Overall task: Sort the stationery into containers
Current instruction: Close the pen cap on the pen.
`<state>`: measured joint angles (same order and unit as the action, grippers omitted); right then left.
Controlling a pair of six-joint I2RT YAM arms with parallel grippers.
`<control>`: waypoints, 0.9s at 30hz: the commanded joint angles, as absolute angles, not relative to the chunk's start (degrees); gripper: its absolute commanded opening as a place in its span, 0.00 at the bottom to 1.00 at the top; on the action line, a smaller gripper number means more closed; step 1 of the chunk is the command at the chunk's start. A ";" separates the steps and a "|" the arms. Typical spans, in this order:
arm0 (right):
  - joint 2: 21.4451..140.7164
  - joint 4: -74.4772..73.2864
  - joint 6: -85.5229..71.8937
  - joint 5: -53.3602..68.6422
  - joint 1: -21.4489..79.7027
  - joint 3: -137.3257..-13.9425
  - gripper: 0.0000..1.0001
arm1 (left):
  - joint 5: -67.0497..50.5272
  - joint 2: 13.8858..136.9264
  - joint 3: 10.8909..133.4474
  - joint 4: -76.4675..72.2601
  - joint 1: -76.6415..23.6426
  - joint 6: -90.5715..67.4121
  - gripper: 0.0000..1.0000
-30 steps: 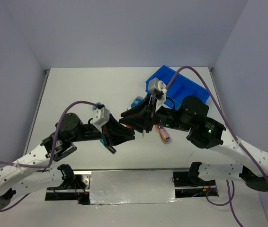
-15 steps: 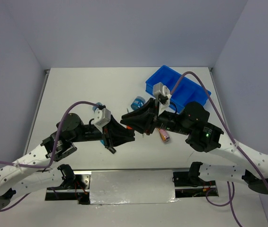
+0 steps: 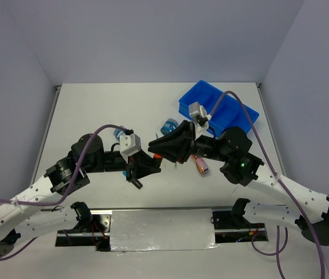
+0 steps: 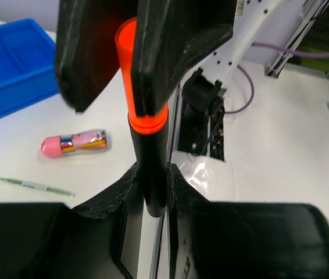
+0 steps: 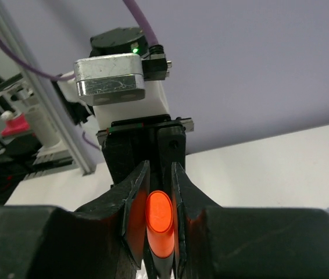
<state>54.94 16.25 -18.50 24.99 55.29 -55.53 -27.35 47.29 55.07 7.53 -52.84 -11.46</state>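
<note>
A black highlighter (image 4: 152, 160) with an orange cap (image 4: 131, 64) is held above the table between both arms. My left gripper (image 4: 152, 177) is shut on its black body. My right gripper (image 5: 160, 174) comes from the opposite side and is shut on the orange cap (image 5: 159, 224). From above, the two grippers (image 3: 153, 152) meet tip to tip at the table's middle. The blue divided tray (image 3: 186, 108) stands at the back right, its blue wall (image 4: 19, 93) also in the left wrist view. A pink-gold cylinder (image 3: 201, 164) lies on the table.
A round blue tub (image 3: 168, 126) sits left of the tray. The pink-gold cylinder (image 4: 74, 142) and a thin pen (image 4: 36, 186) lie on the white table under the held highlighter. Purple cables loop over both arms.
The right gripper's jaws have narrowed onto the orange cap, and the right arm's elbow has shifted left. The left gripper has kept its grip on the highlighter's body.
</note>
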 commanded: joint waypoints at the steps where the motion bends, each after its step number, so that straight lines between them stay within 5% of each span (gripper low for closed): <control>1: 60.81 3.34 -19.51 33.47 54.76 -51.42 0.00 | -30.41 44.47 63.54 -7.39 -53.26 -3.35 0.00; 17: 63.36 20.91 -31.82 36.04 54.84 -38.68 0.00 | -32.69 44.56 64.34 -13.62 -53.17 -1.67 0.00; 27: 68.64 17.93 -28.74 34.19 56.16 -37.71 0.00 | -33.31 46.58 68.20 -13.62 -50.55 -1.84 0.00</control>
<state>60.75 40.47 -30.20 30.37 54.61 -44.29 -28.12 47.57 56.82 18.35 -51.62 -4.69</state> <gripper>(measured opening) 0.260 0.294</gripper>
